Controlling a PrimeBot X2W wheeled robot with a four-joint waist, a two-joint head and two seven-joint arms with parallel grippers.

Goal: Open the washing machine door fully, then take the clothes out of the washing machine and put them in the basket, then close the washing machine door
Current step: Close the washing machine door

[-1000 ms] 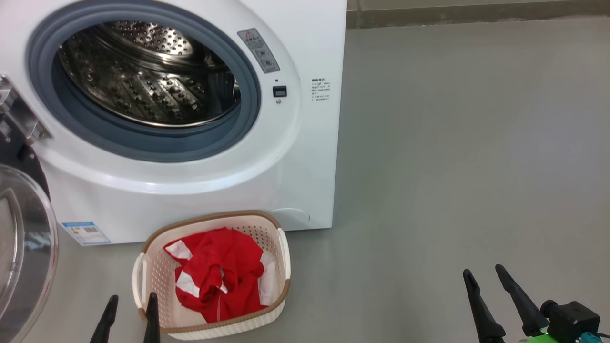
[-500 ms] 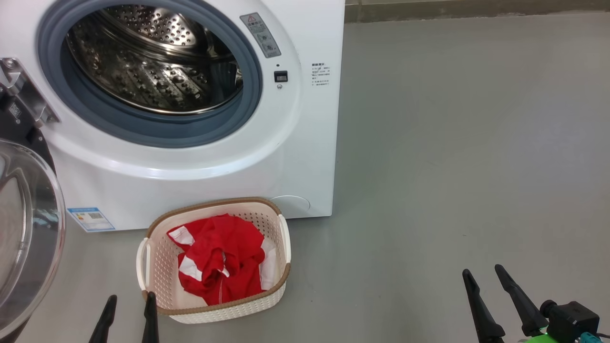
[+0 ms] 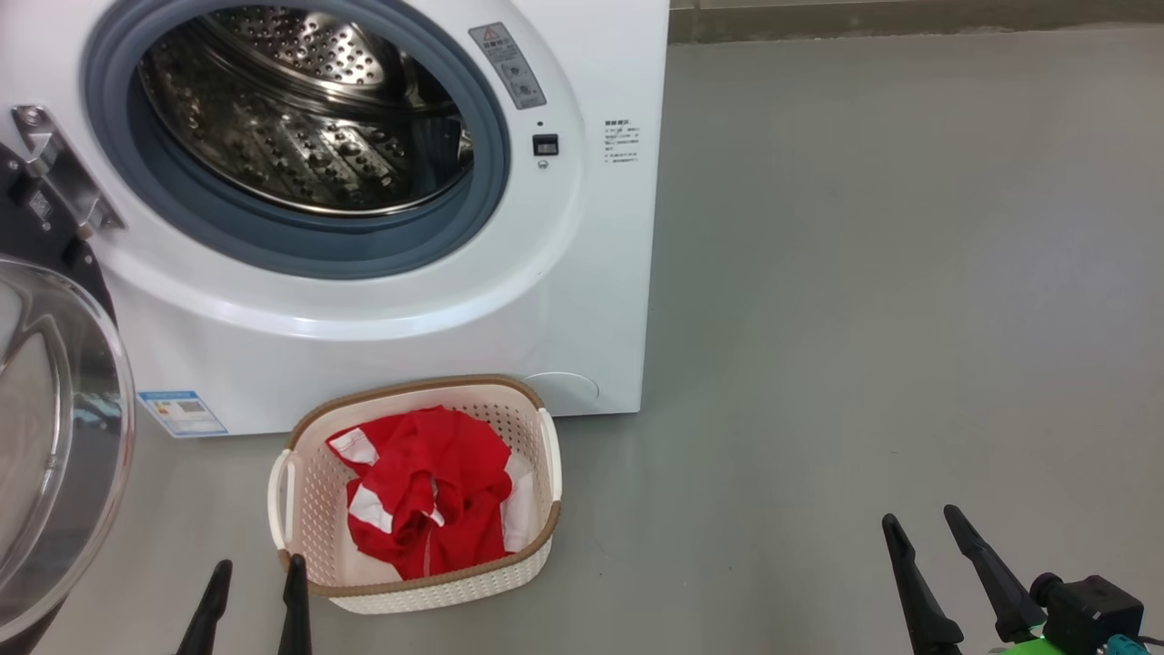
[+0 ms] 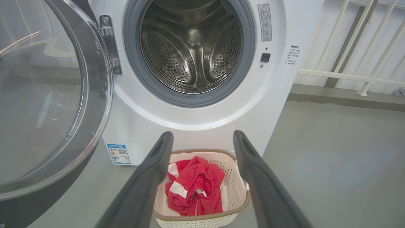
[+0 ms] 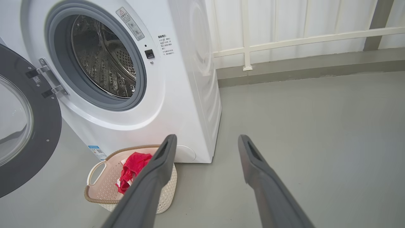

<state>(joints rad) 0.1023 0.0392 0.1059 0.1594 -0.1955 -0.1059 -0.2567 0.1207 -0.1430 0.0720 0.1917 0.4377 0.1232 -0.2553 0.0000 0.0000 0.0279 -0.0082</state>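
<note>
The white washing machine [image 3: 364, 346] stands with its steel drum [image 3: 300, 118] showing bare metal. The washing machine door [image 3: 55, 437] hangs swung wide to the left on its hinge, glass bowl toward me. In front of the machine sits the cream basket [image 3: 409, 387] on the floor, with the red and white clothes [image 3: 427, 491] crumpled inside. My left gripper [image 3: 259, 564] is open and empty, just left of the basket's near corner. In the left wrist view the left gripper [image 4: 202, 134] frames the clothes [image 4: 196, 183]. My right gripper [image 3: 920, 516] is open over bare floor, far to the right.
Grey floor [image 3: 864, 273] stretches to the right of the machine. A low kerb [image 5: 300, 68] and a white railing [image 5: 284, 39] run along the wall behind. The open door [image 5: 41, 142] takes up the space left of the basket [image 5: 101, 186].
The whole head picture has shifted a little, so the camera moved. Both grippers stay open, and the clothes lie unchanged in the basket.
</note>
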